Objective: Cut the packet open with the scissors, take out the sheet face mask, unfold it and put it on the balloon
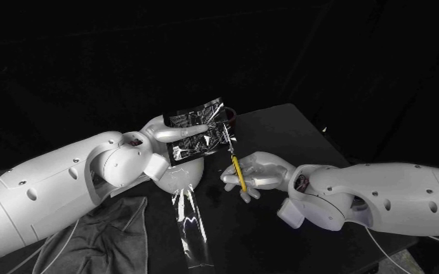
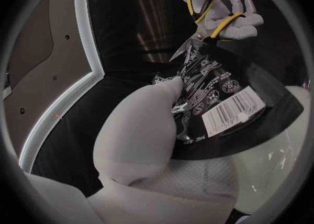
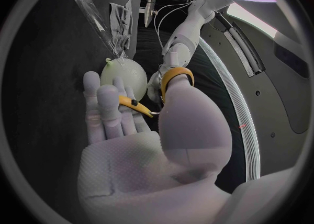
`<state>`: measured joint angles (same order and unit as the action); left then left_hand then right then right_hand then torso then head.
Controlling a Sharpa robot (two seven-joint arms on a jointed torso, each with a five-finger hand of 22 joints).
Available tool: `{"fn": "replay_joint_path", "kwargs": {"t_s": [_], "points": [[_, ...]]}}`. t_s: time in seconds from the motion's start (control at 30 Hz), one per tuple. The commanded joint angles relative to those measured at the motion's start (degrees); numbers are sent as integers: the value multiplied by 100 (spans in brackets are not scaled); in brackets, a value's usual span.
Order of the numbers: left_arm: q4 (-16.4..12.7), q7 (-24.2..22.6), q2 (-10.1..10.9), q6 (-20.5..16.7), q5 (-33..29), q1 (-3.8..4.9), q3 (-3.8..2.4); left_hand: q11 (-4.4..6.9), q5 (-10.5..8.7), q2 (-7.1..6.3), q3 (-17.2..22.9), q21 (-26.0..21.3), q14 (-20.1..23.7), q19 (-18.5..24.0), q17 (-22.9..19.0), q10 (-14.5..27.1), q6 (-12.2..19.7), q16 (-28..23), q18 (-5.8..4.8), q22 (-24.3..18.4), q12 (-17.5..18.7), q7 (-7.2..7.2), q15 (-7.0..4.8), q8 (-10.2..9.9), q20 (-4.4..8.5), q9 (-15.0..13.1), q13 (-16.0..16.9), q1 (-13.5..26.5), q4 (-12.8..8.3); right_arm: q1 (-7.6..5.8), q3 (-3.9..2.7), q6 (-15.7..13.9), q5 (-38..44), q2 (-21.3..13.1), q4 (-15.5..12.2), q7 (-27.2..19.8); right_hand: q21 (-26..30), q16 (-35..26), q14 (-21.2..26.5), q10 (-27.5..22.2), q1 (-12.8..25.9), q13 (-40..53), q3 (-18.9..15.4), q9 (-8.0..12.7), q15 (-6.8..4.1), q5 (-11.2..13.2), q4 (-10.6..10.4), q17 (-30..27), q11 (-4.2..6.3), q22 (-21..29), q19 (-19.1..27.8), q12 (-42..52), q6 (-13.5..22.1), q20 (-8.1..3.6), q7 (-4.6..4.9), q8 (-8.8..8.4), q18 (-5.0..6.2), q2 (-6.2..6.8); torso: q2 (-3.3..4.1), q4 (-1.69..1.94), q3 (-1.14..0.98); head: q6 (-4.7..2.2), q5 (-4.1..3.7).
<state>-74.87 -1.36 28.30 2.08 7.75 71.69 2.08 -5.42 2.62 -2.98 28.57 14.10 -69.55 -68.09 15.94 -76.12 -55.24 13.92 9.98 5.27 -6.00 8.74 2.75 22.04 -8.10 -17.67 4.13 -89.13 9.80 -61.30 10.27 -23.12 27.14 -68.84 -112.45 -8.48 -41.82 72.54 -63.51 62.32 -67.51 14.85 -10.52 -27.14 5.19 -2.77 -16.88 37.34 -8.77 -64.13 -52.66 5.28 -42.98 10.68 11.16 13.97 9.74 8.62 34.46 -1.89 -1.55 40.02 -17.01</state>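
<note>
**Packet.** The packet (image 1: 196, 131) is held clear of the tabletop (image 1: 275, 128), directly above the balloon (image 3: 124, 77). It stands roughly upright with its glossy printed face towards the head camera. Its top edge is tilted, rising on the side away from the left arm. The left wrist view shows the barcode panel on the half nearer the balloon.

**Left robot hand.** The left robot hand (image 1: 169, 133) grips the packet by the edge on the left arm's side. Its thumb is pressed flat on the printed face.

**Scissors.** The yellow-handled scissors (image 1: 238, 171) are beside the balloon on the right arm's side. Their long axis runs from the handles up and away from the robot, leaning slightly towards the packet. The blades meet the packet's edge on the right arm's side. I cannot tell how far apart the blades are.

**Right robot hand.** The right robot hand (image 1: 261, 174) holds the scissors, with the thumb through one yellow loop and the fingers at the other.

**Surroundings.**
- A clear plastic strip (image 1: 192, 223) lies lengthwise on the tabletop, running from the balloon towards the robot.
- A grey cloth (image 1: 101, 236) lies crumpled under the left arm, well apart from the balloon.
- Beyond the balloon, a dark red cup stands on the tabletop, partly behind the packet.
- The tabletop edge slants past the right arm.
</note>
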Motion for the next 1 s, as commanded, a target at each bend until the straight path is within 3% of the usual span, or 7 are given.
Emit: {"fn": "replay_joint_path", "kwargs": {"t_s": [0.03,0.1,0.5,0.67,1.0], "points": [[-17,6,-4,186,249,-5,7,55,16,28,29,23,-42,-48,15,-91,7,25,57,-6,-37,15,-13,39,3,-310,8,37,-35,-26,-17,69,28,-9,9,-80,-46,62,-57,149,-29,-30,72,-16,-76,-1,0,62,43,-12,-21,74,-112,3,140,59,82,-169,3,6,1,3,-4],[-15,1,-1,179,259,-5,7,57,16,26,30,25,-47,-53,19,-98,7,28,57,-7,-38,13,-16,44,6,-316,10,43,-41,-30,-16,75,23,-15,15,-72,-235,180,-244,439,-77,-39,74,-33,-159,3,16,249,140,-105,-182,191,-315,-61,41,161,59,-334,4,5,3,2,-1],[30,-42,2,86,254,-6,7,64,16,29,37,30,-64,-68,33,-119,11,36,56,-8,-44,8,-23,55,14,-334,17,60,-55,-37,-15,119,29,-74,25,-41,-1048,438,-818,1336,-277,36,-228,-97,-454,1,38,737,464,-520,-872,432,-980,-339,-289,402,-94,-727,-1,2,2,-1,39],[48,-51,5,72,245,-7,7,65,16,29,39,31,-67,-72,37,-123,12,38,56,-8,-45,6,-25,58,16,-338,18,64,-59,-38,-15,127,31,-94,19,-55,-1217,477,-940,1475,-345,58,-354,-118,-509,2,39,832,520,-609,-1013,424,-1092,-398,-342,413,-129,-854,3,0,2,-4,47],[15,-42,11,92,241,-7,7,68,16,27,42,33,-72,-77,42,-129,12,41,56,-9,-45,4,-28,63,20,-346,20,69,-68,-37,-15,28,10,-65,23,-123,-1220,464,-952,1443,-350,48,-481,-111,-510,3,34,795,509,-610,-1015,354,-1064,-413,-331,363,-133,-857,3,3,1,-27,48]]}}
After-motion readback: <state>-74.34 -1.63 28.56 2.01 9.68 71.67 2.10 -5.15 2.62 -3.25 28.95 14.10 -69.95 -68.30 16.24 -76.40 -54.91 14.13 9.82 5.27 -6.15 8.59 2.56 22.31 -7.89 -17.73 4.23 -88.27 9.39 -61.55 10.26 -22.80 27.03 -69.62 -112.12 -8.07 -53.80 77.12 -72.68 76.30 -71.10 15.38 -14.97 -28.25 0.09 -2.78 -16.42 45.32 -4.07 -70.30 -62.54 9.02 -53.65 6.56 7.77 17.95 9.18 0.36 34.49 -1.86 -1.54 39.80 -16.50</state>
